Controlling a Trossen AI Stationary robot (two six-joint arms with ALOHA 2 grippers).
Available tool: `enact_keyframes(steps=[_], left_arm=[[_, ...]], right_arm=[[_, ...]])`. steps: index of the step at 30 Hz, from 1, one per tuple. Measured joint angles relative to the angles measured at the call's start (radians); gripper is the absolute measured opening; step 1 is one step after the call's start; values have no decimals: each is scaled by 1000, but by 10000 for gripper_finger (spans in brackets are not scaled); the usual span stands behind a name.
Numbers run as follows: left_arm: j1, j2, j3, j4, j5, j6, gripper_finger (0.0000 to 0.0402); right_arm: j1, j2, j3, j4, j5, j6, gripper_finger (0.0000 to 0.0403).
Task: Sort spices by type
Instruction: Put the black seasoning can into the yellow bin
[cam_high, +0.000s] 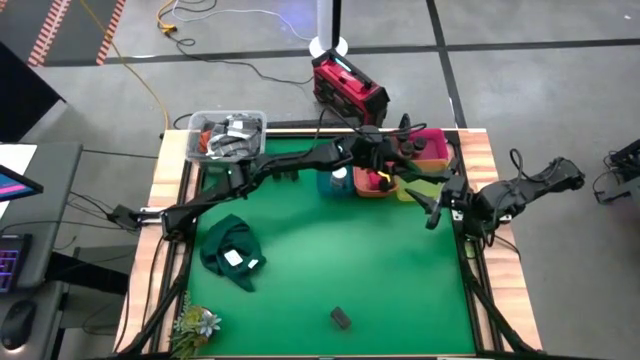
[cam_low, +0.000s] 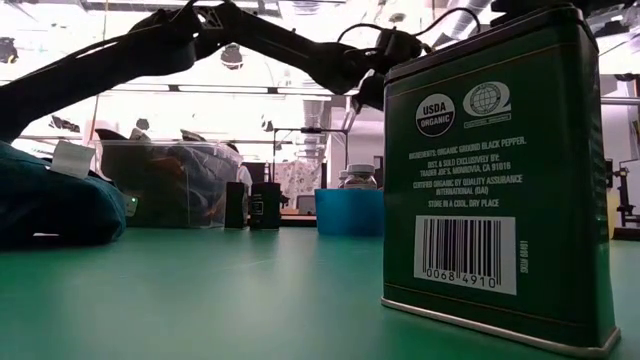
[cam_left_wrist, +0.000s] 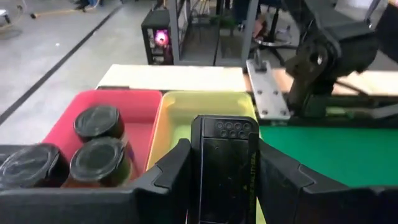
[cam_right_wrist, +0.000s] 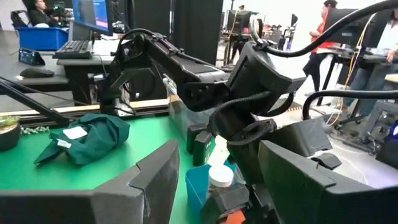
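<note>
My left gripper (cam_high: 385, 170) reaches across to the bins at the table's far right and is shut on a dark rectangular tin (cam_left_wrist: 225, 168), above the yellow bin (cam_left_wrist: 205, 112). Beside that, the pink bin (cam_left_wrist: 134, 102) holds three dark round jars (cam_left_wrist: 98, 121). A blue bin (cam_low: 348, 212) holds a white-capped jar (cam_low: 358, 177). Another dark green tin (cam_low: 490, 170) stands upright on its base on the green mat near the front edge (cam_high: 340, 318). My right gripper (cam_high: 432, 212) waits open at the table's right edge, nothing between its fingers (cam_right_wrist: 155, 180). My left gripper pinches the tin by its two opposite side walls (cam_left_wrist: 198, 168) between its two fingers. The fingers come nearly level, slanting a little down, from the table's left. The tin's end with the shaker holes (cam_left_wrist: 233, 129) points away from the wrist. It hangs clear above the yellow bin.
An orange bin (cam_high: 372, 185) sits between the blue and yellow ones. A clear tub of clutter (cam_high: 228, 135) stands at the far left corner, a dark green cloth (cam_high: 232, 255) lies on the mat's left, and a small plant (cam_high: 195, 322) is at the near left corner.
</note>
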Motion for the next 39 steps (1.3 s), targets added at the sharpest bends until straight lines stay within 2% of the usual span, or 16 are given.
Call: enact_keyframes(steps=[8,14,17,24,29,33,39], left_arm=[[0,-96,1,-204,2,163,137],[0,-158,1,-329,21,331,137],[0,-188,1,-376,22,409,137],[1,-192,0,-482,26,512,137],[1,-197,0,-480,26,533,137],[1,-195,0,-485,26,532,137],[1,-195,0,-486,-11,533,137]], right_arm=[[-26,2,0,-185,56,57,249],[-122,2,0,-330,55,99,249],[-188,3,0,-348,49,88,249],[-374,65,0,-302,-155,10,250],[-494,158,0,-250,-247,-45,250],[-566,211,0,-177,-376,-76,250],[-626,262,0,-146,-480,-75,250]])
